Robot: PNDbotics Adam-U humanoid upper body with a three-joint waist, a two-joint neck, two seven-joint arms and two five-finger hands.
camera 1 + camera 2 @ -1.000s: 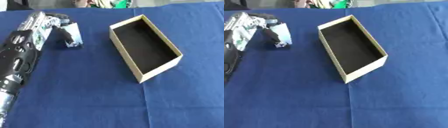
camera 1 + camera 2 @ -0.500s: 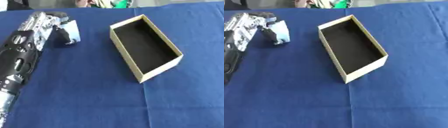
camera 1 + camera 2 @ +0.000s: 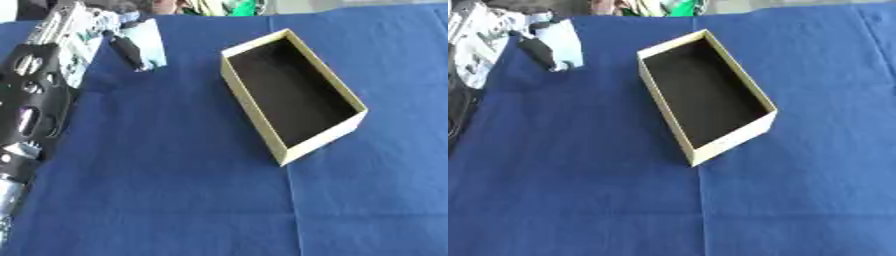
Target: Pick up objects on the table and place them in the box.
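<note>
Left eye view: one open box (image 3: 293,95), left hand (image 3: 83,37) fingers (image 3: 127,50) clamped on one pale packet (image 3: 149,42).

left hand (image 3: 105,30) pinching pale packet (image 3: 147,42), perhaps | box (image 3: 337,135) empty

Matt blue cloth (image 3: 175,190) with soft creases, pale cardboard box (image 3: 249,100) lined matt black, glossy pale packet (image 3: 149,42) beside black fingers (image 3: 127,50)

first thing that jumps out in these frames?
The open tan box with its dark, empty inside, lying askew mid-table on the blue cloth. Next, the left arm along the view's left edge, its left hand at upper left pinching a pale flat object. The right hand shows in neither view.
</note>
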